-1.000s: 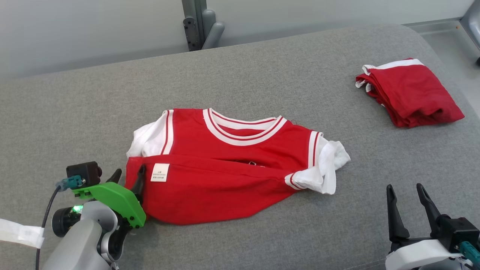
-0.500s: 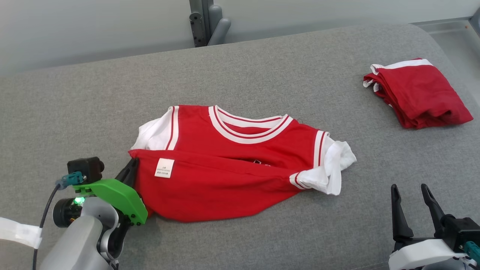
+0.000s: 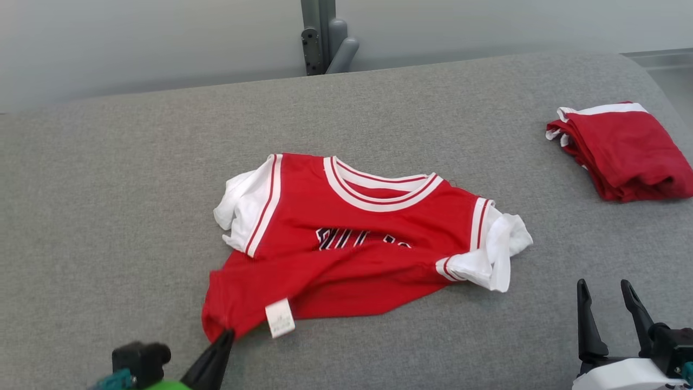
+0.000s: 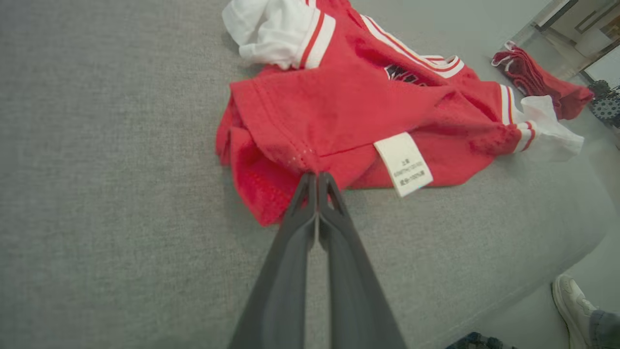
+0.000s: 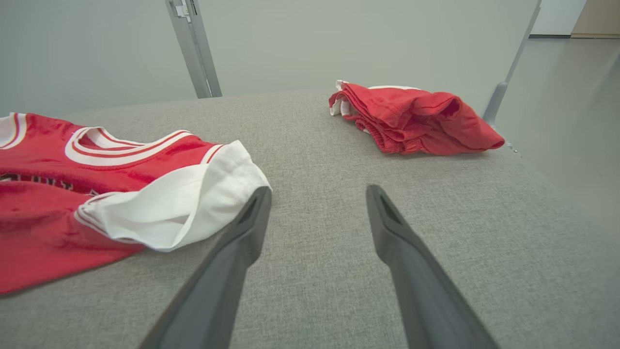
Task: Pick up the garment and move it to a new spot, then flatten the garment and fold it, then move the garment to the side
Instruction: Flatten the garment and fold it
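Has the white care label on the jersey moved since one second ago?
Yes. Against the folded red garment, the white care label came nearer the robot, pulled by the left gripper.

head cam up high looking down across the grey pad (image 3: 108, 179), left wrist cam tight on the jersey (image 4: 339, 97) hem, right wrist cam low, skimming the pad, all three share jersey and folded red pile (image 3: 628, 151)

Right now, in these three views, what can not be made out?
Care label: print too small to read, left wrist view.
Jersey chest lettering: lower part hidden under a fold of red cloth, head view.
Left gripper, shut on the jersey hem: body cut off by the bottom edge, head view.
Folded red garment: cut by the right edge, head view.
Shoe: wearer cut off by the corner, left wrist view.
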